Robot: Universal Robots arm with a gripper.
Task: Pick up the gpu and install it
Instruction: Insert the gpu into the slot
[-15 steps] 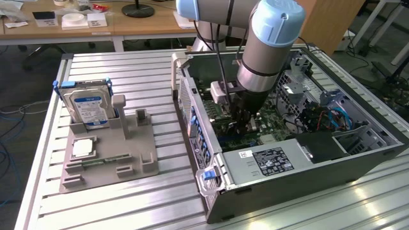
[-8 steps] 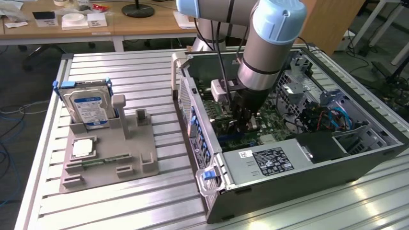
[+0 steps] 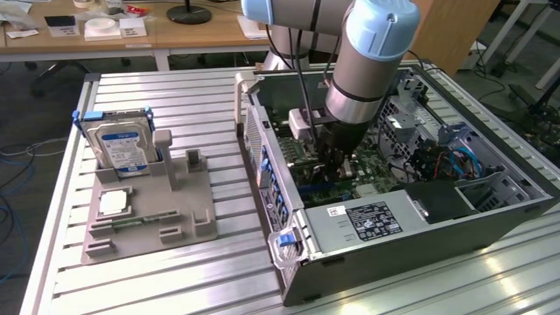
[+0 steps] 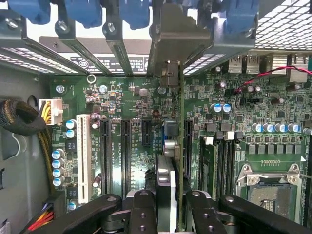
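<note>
The gpu [image 4: 181,146] shows edge-on in the wrist view as a thin green card with a silvery metal bracket [image 4: 171,41] at its far end. It stands upright over the black slots of the motherboard [image 4: 122,141], and its bracket reaches the case's rear slot openings. My gripper [image 4: 171,212] is shut on the gpu, one black finger [image 4: 141,209] on each side of the card. In the exterior view the gripper [image 3: 337,164] is lowered deep into the open computer case [image 3: 420,230]. Whether the card sits fully in a slot I cannot tell.
Blue slot latches [image 4: 131,12] line the case's rear wall. A CPU socket [image 4: 268,190] and RAM slots lie beside the card. On the exterior view's left, a grey fixture [image 3: 188,216] holds a hard drive [image 3: 122,141] and a small square chip [image 3: 114,202]. The power supply [image 3: 372,223] fills the case's near corner.
</note>
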